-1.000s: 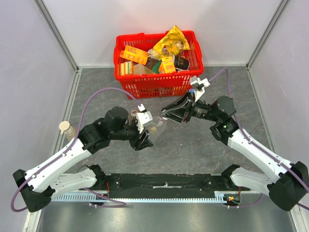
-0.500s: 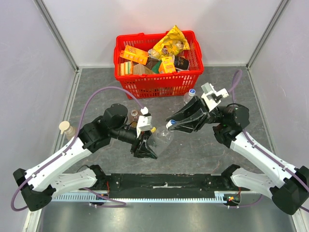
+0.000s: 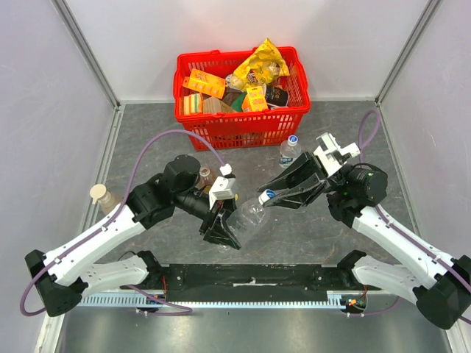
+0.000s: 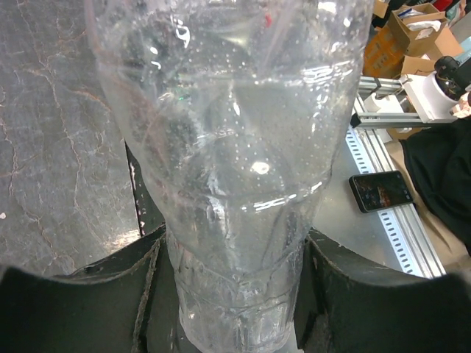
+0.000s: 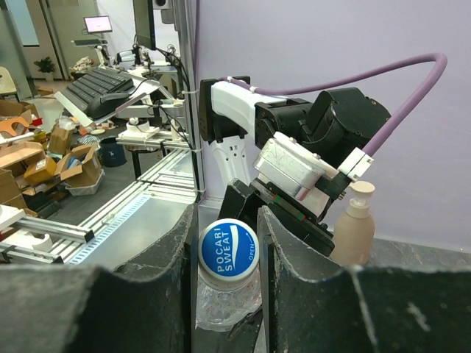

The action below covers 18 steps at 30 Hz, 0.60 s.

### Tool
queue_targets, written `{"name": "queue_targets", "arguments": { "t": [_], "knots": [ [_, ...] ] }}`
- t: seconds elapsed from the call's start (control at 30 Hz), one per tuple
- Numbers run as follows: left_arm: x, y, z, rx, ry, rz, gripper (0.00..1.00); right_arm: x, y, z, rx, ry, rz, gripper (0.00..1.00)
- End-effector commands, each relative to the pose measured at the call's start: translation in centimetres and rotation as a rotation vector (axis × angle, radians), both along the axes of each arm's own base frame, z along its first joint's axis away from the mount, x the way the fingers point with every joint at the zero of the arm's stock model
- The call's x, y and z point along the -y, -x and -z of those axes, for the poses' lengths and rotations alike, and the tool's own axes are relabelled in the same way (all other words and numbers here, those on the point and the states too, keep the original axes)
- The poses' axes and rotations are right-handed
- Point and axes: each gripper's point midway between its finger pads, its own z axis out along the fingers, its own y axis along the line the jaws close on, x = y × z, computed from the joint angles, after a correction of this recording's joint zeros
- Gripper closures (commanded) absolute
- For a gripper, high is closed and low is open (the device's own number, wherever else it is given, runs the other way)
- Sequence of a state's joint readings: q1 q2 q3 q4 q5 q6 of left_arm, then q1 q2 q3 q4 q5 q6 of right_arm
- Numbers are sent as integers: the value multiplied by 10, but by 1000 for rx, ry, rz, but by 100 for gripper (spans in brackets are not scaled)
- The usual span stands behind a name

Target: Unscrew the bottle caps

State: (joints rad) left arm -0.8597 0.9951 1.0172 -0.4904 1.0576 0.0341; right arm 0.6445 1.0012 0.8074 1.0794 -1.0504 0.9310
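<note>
Centre table is taken: the left gripper (image 3: 223,229) and right gripper (image 3: 271,198) meet on a clear bottle (image 3: 252,215) slung between them, the right one's fingers hugging the blue cap (image 5: 229,248) with no gap to spare. Behind them the red basket (image 3: 237,131) sits against the back wall. A small standing bottle (image 3: 289,151) sits just off the basket's right front corner, near the right arm. A brownish bottle (image 3: 103,197) stands by the left wall. Purple cables (image 3: 158,138) arc over both arms. Bare grey tabletop (image 3: 294,239) lies in front of the held bottle and toward the right wall.
</note>
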Motion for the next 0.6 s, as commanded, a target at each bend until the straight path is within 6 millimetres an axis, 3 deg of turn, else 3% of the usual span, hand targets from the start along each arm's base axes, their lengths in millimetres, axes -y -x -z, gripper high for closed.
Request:
{"name": "queue_targets", "arguments": {
  "t": [0.0,0.07,0.13,0.2,0.3,0.33,0.57],
  "knots": [
    [3,3,-31,63,109,42,59,2,7,3,33,14,-21,100],
    [3,2,-29,63,101,34,59,0,2,3,16,19,-2,98],
    [3,1,-26,61,92,26,60,-3,-4,5,0,36,16,83],
    [2,0,-23,60,81,21,59,-4,-7,6,-6,38,40,61],
    [3,-3,-17,59,56,3,59,-3,-11,5,-7,32,73,10],
    [3,-4,-14,59,48,0,59,-3,-12,4,-6,28,90,2],
    [2,-20,5,86,-29,-99,60,-2,-19,1,-8,19,147,2]
  ]
}}
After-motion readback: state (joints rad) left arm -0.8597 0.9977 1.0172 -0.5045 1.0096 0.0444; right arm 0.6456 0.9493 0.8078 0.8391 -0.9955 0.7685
